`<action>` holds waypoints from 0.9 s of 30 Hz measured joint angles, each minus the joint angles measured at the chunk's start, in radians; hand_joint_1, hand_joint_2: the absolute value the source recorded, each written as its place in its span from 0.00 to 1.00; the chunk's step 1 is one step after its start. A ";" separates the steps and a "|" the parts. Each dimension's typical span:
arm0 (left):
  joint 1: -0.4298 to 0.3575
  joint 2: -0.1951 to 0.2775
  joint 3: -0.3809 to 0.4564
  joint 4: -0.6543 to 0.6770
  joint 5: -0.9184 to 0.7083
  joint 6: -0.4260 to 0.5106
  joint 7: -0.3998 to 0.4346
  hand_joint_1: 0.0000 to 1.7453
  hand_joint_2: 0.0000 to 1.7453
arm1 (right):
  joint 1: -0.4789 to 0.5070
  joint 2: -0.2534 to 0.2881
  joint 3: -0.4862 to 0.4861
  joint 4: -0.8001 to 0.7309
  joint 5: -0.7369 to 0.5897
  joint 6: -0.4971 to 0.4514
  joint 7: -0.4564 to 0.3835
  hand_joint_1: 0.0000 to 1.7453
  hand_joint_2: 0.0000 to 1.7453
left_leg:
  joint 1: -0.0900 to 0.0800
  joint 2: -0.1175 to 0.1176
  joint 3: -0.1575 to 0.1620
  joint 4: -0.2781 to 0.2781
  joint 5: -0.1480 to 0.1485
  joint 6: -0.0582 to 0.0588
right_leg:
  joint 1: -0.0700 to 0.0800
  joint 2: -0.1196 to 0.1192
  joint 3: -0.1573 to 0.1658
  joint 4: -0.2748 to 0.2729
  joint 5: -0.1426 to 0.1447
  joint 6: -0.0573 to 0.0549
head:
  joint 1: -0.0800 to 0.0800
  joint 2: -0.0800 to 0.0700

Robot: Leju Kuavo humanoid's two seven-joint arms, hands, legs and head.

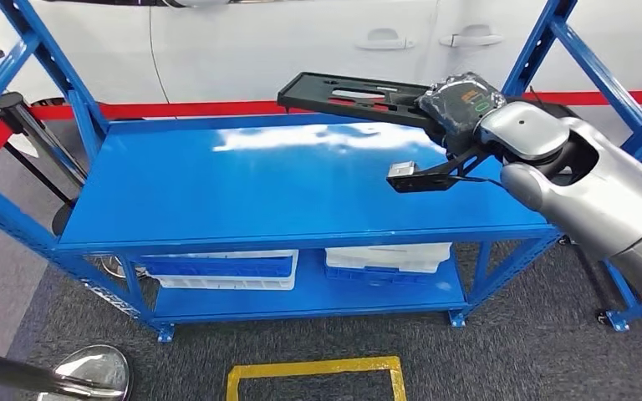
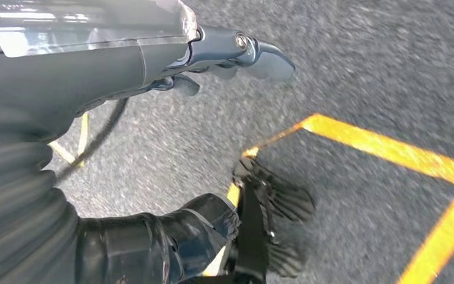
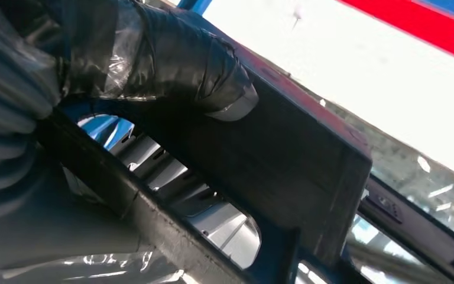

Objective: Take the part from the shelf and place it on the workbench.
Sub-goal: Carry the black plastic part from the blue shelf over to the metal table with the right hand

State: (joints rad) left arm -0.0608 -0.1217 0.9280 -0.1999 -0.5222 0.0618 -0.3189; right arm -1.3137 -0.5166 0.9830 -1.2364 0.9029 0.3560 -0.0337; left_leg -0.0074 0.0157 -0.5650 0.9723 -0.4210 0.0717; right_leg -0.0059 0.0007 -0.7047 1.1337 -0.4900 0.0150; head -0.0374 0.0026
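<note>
The part (image 1: 343, 90) is a long flat black plastic panel with cut-outs. My right hand (image 1: 458, 102) grips it near its middle and holds it in the air above the back right of the blue shelf top (image 1: 242, 188). In the right wrist view the dark thumb (image 3: 183, 59) presses on the part's black face (image 3: 295, 154). A small black bracket (image 1: 422, 174) sticks out below that wrist. My left hand (image 2: 153, 148) hangs over the grey floor, its fingers (image 2: 260, 56) apart with nothing between them.
White and blue bins (image 1: 221, 269) (image 1: 389, 257) sit on the lower shelf. Blue uprights (image 1: 543, 42) (image 1: 46, 63) frame the rack. A white car stands behind it. A yellow floor marking (image 1: 313, 368) lies in front of the rack.
</note>
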 joint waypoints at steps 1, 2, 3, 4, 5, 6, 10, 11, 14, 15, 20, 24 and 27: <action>0.000 0.000 0.001 0.000 -0.001 0.000 0.000 0.00 1.00 | -0.002 0.000 0.002 0.000 0.001 0.000 0.001 1.00 1.00 | 0.000 0.000 -0.014 0.000 0.011 -0.001 | -0.003 0.000 -0.012 0.061 -0.045 0.004 | 0.000 0.000; 0.001 0.000 0.001 0.000 -0.002 0.000 -0.001 0.00 1.00 | -0.002 -0.001 0.004 0.000 0.001 0.001 0.002 1.00 1.00 | 0.001 0.000 -0.029 0.005 0.018 -0.004 | -0.006 0.000 -0.018 0.114 -0.071 0.009 | 0.000 0.000; 0.001 0.000 0.002 0.000 -0.002 0.000 -0.001 0.00 1.00 | -0.002 -0.001 0.005 0.000 0.001 0.001 0.002 1.00 1.00 | 0.001 0.000 -0.046 0.013 0.025 -0.005 | -0.009 0.000 -0.016 0.147 -0.076 0.014 | 0.000 0.000; 0.001 -0.001 0.002 0.000 -0.003 0.000 -0.001 0.00 1.00 | -0.002 -0.001 0.006 0.000 0.001 0.001 0.002 1.00 1.00 | 0.002 0.000 -0.064 0.023 0.032 -0.008 | -0.011 -0.001 0.001 0.151 -0.062 0.018 | 0.000 0.000; 0.000 -0.002 0.002 0.000 -0.004 0.000 -0.001 0.00 1.00 | -0.004 -0.002 0.006 0.000 0.001 0.001 0.002 1.00 1.00 | 0.003 0.000 -0.082 0.033 0.037 -0.011 | -0.013 -0.001 0.035 0.119 -0.037 0.021 | 0.000 0.000; 0.000 -0.002 0.002 0.000 -0.006 -0.001 -0.002 0.00 1.00 | -0.005 -0.002 0.006 -0.002 0.001 0.001 0.002 1.00 1.00 | 0.005 0.000 -0.100 0.045 0.043 -0.015 | -0.015 -0.001 0.078 0.062 -0.022 0.024 | 0.000 0.000; 0.000 -0.003 0.002 0.000 -0.019 -0.002 -0.003 0.00 1.00 | -0.014 0.001 0.007 -0.017 -0.001 0.008 0.000 1.00 1.00 | 0.002 -0.003 -0.134 0.067 0.068 -0.035 | -0.004 0.000 0.165 -0.081 -0.032 0.004 | -0.001 0.000; 0.001 -0.003 0.002 0.000 -0.023 -0.002 -0.002 0.00 1.00 | -0.018 0.008 0.010 -0.020 -0.007 0.015 -0.003 1.00 1.00 | 0.000 -0.004 -0.136 0.064 0.076 -0.041 | -0.004 0.000 0.158 -0.080 -0.023 -0.005 | -0.001 0.000; 0.002 -0.004 0.002 0.000 -0.031 -0.005 -0.001 0.00 1.00 | -0.042 0.061 0.026 -0.029 -0.041 0.044 -0.010 1.00 1.00 | 0.003 -0.012 -0.167 0.111 0.018 -0.061 | -0.014 0.001 0.126 -0.091 0.015 -0.032 | -0.001 0.000; 0.001 -0.005 0.002 0.000 -0.032 -0.007 -0.002 0.00 1.00 | -0.052 0.087 0.032 -0.034 -0.057 0.053 -0.009 1.00 1.00 | 0.007 -0.014 -0.183 0.162 -0.035 -0.069 | -0.015 0.003 0.112 -0.093 0.028 -0.038 | -0.002 0.000; -0.011 -0.007 0.002 0.000 -0.033 -0.015 -0.009 0.00 1.00 | -0.094 0.185 0.073 -0.068 -0.113 0.083 0.003 1.00 1.00 | 0.019 -0.014 -0.159 0.331 -0.095 -0.087 | -0.014 0.007 0.047 -0.092 0.082 -0.036 | -0.004 0.000; -0.016 -0.010 0.003 0.000 -0.033 -0.015 -0.010 0.00 1.00 | -0.124 0.213 0.098 -0.085 -0.126 0.086 0.004 1.00 1.00 | 0.019 -0.021 0.032 0.079 -0.078 -0.078 | -0.012 -0.005 0.020 -0.094 0.115 -0.016 | -0.003 0.000; -0.012 -0.012 0.005 0.000 -0.032 -0.015 -0.009 0.00 1.00 | -0.135 0.215 0.117 -0.086 -0.145 0.084 0.004 1.00 1.00 | 0.015 -0.023 0.040 0.034 -0.070 -0.063 | -0.011 -0.009 0.015 -0.109 0.138 0.000 | -0.002 0.000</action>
State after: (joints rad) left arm -0.0727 -0.1340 0.9330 -0.1995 -0.5547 0.0465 -0.3281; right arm -1.4486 -0.3012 1.0995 -1.3225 0.7576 0.4397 -0.0301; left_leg 0.0077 -0.0077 -0.5253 1.0067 -0.4911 0.0088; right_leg -0.0171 -0.0086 -0.6894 1.0251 -0.3518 0.0146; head -0.0397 0.0026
